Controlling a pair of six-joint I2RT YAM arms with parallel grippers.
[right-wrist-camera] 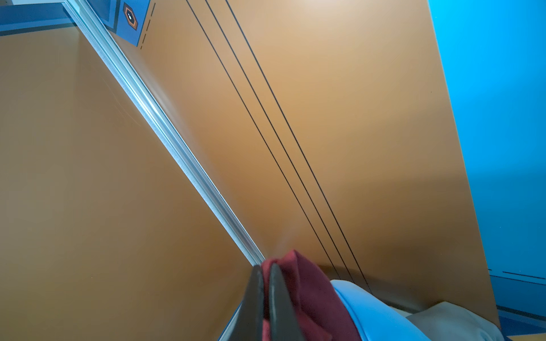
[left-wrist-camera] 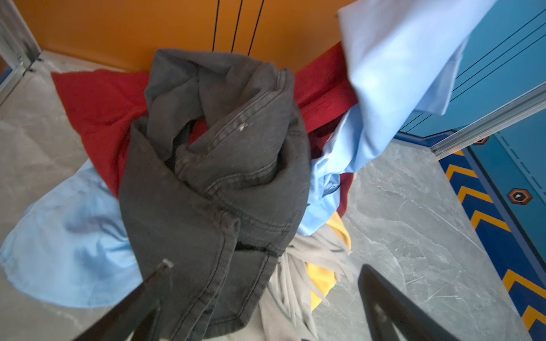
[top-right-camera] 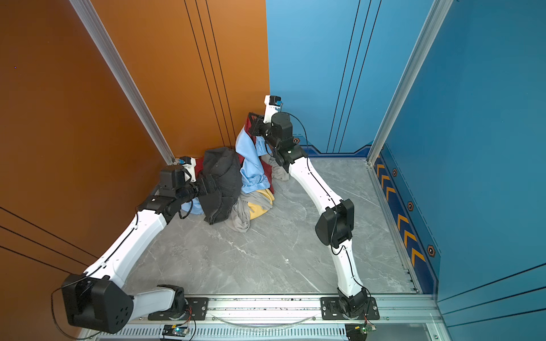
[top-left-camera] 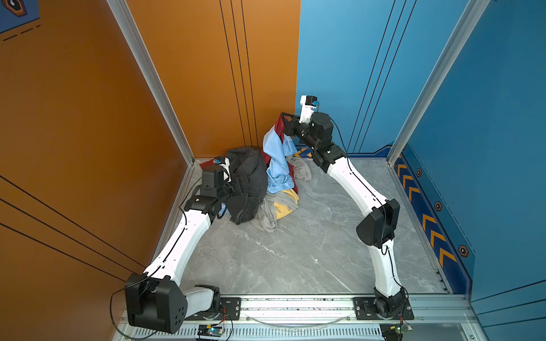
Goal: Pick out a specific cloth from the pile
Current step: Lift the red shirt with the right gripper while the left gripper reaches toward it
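Dark red cloth (right-wrist-camera: 307,298) pinched and lifted from the pile (top-left-camera: 251,189).

A plain, thin, dark red fabric is seen, creased and partly hidden under a light blue shirt (top-left-camera: 277,159) and dark grey jeans (left-wrist-camera: 212,183). It is drawn taut, its long axis rising from the pile at the back of the table (top-left-camera: 295,251) up toward the orange wall (top-left-camera: 192,73). Its upper end is clamped between the closed jaws of the right gripper (right-wrist-camera: 266,283), held raised above the heap. The left gripper (left-wrist-camera: 263,295) is seen spread wide, gripping nothing, held above the jeans.
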